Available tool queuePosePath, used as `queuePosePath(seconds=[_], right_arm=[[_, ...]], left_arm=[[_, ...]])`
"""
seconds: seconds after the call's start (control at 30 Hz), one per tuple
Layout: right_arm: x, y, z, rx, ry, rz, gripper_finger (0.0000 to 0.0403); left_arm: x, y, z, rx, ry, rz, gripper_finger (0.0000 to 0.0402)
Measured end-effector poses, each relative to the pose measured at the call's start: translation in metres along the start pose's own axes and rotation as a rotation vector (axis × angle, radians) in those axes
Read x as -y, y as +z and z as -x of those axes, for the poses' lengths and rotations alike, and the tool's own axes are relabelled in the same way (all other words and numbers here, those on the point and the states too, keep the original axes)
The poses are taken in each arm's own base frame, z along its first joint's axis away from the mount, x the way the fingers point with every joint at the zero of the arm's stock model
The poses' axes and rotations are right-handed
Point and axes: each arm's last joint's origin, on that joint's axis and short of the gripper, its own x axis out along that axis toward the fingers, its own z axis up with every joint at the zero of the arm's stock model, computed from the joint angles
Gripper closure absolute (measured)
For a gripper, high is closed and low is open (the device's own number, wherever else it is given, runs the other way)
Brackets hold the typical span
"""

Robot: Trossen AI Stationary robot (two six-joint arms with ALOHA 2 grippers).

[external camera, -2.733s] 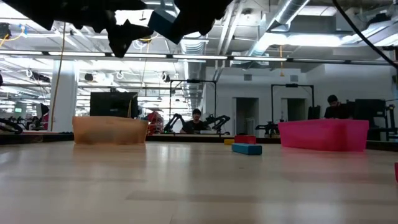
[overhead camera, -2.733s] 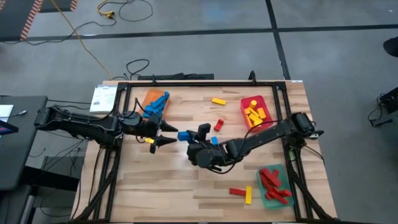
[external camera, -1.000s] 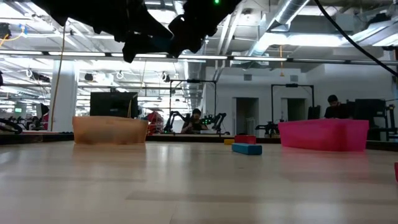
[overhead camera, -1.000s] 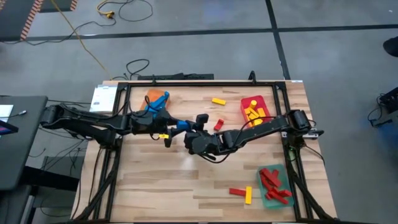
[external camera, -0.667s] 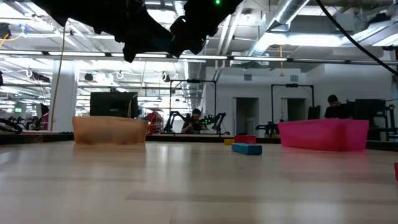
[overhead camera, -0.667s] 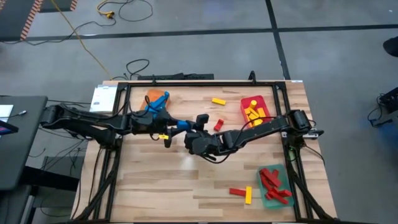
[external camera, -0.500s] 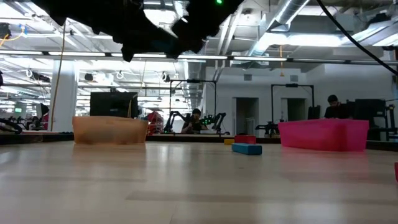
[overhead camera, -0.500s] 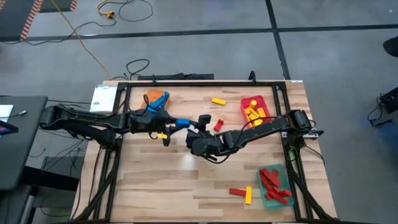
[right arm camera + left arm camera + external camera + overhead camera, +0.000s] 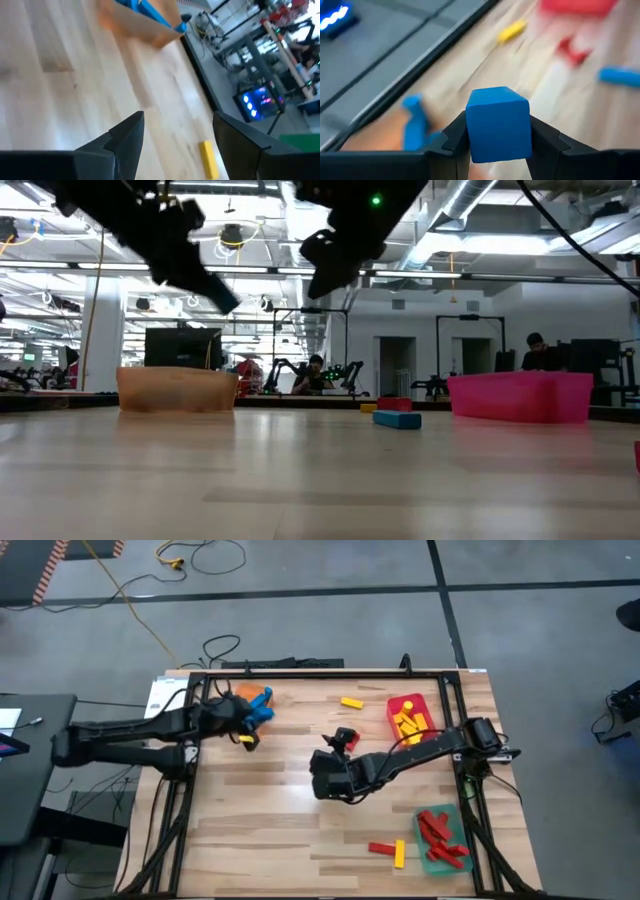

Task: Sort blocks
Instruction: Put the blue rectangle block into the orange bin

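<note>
I've got a blue block [image 9: 498,123] clamped in the left tool [image 9: 498,145], fingers narrowed onto its sides and one square end facing the wrist camera, so its long axis runs along the fingers. In the high view the left tool [image 9: 243,723] sits upper left on the tabletop [image 9: 270,830], right at the edge of the orange tray [image 9: 246,695], which already has blue blocks in it. The key relation is that the tray lies just up and slightly right of the tool there, nearly under it. I judge that only a short carry is left before the drop. The left arm is clearly the nearer one to that tray.

The right tool [image 9: 177,132] is spread wide and empty. In the high view it is mid-frame at [image 9: 345,745], near the loose red block [image 9: 351,744].

Counts, high view:
- 3 trays: the orange one upper left, a red tray [image 9: 412,717] upper right holding yellow blocks, and a green tray [image 9: 441,838] lower right holding red blocks.
- Loose on the wood: 2 yellow, one at [image 9: 351,702] and one at [image 9: 399,854].
- Loose red: 2 that I can see, with the second at [image 9: 379,848].
- One small yellow bit [image 9: 246,740] sits below the left tool. I can't tell if it's a block.
- I can't count the blocks inside the trays reliably.
</note>
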Motion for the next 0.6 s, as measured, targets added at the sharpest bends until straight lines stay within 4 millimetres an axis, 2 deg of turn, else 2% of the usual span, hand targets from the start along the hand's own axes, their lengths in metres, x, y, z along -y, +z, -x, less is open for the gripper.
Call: queuePosePath(seconds=[0.27, 0.43, 0.6], right_arm=[[-0.012, -0.015, 0.021, -0.055, 0.020, -0.054, 0.0155], [-0.014, -0.033, 0.036, -0.140, -0.002, -0.097, 0.0155], [-0.008, -0.053, 0.052, -0.254, -0.069, -0.129, 0.0155]], left_arm=[[-0.036, -0.023, -0.017, -0.278, 0.179, -0.002, 0.0264], [-0.049, -0.034, -0.030, -0.411, 0.222, -0.021, 0.0264], [-0.056, -0.042, -0.043, -0.496, 0.230, -0.037, 0.0264]])
